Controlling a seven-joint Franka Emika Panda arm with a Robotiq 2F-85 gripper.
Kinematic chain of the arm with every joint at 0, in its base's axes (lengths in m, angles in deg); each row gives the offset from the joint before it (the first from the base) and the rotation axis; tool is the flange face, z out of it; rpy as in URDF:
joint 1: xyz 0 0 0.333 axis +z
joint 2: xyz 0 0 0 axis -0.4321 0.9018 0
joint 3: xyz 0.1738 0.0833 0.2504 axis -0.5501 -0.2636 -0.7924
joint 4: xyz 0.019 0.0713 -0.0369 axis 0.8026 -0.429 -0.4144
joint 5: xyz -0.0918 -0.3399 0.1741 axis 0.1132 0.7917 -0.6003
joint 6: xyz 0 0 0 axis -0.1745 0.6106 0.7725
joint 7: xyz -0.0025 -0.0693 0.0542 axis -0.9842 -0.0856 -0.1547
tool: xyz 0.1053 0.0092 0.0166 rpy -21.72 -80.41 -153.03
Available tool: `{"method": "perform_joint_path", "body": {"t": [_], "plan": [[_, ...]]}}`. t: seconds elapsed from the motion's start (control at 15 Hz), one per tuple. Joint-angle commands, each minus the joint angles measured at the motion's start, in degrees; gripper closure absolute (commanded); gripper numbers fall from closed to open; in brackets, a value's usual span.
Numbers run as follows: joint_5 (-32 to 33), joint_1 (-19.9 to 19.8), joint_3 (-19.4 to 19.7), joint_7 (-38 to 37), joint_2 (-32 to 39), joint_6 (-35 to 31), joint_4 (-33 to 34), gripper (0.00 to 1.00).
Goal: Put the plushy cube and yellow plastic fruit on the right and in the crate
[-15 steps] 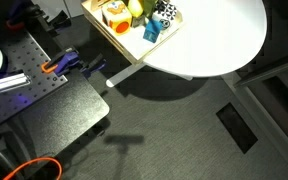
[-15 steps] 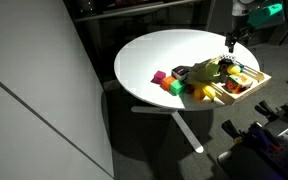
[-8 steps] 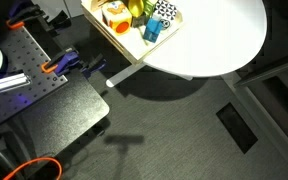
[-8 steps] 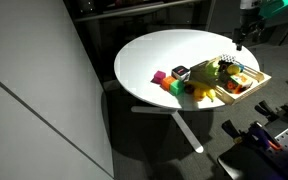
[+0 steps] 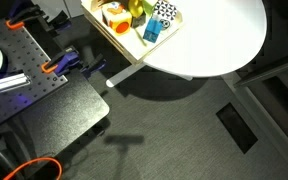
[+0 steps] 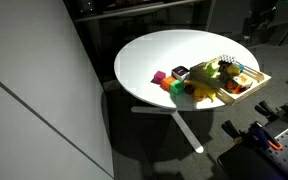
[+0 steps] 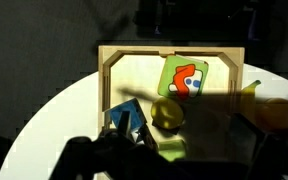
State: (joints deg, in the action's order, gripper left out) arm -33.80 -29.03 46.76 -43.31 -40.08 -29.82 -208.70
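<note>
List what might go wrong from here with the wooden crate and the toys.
1. The shallow light-wood crate sits at the edge of the round white table; a nudge might tip it off.
2. It looks crowded: the glossy yellow plastic fruit lies close beside the blue cube, so one may roll over the low sides.
3. Loose toys such as the pink cube lie outside the crate, where the gripper might knock them.

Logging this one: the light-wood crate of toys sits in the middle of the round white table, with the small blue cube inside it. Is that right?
Not the middle. In an exterior view the light-wood crate sits at the very edge of the round white table, far from its centre. The small blue cube is indeed inside it.
</note>
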Motion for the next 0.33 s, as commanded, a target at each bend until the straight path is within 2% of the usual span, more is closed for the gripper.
{"method": "perform_joint_path", "body": {"t": [0.0, 0.07, 0.27], "plan": [[-1.31, -0.26, 0.33, 4.37, -5.16, -1.47, -3.21, 0.0], [-0.34, -0.08, -0.06, 1.82, -1.94, -0.07, -0.79, 0.0], [-0.34, -0.07, -0.05, 2.04, -2.32, -0.09, -1.07, 0.0]]}}
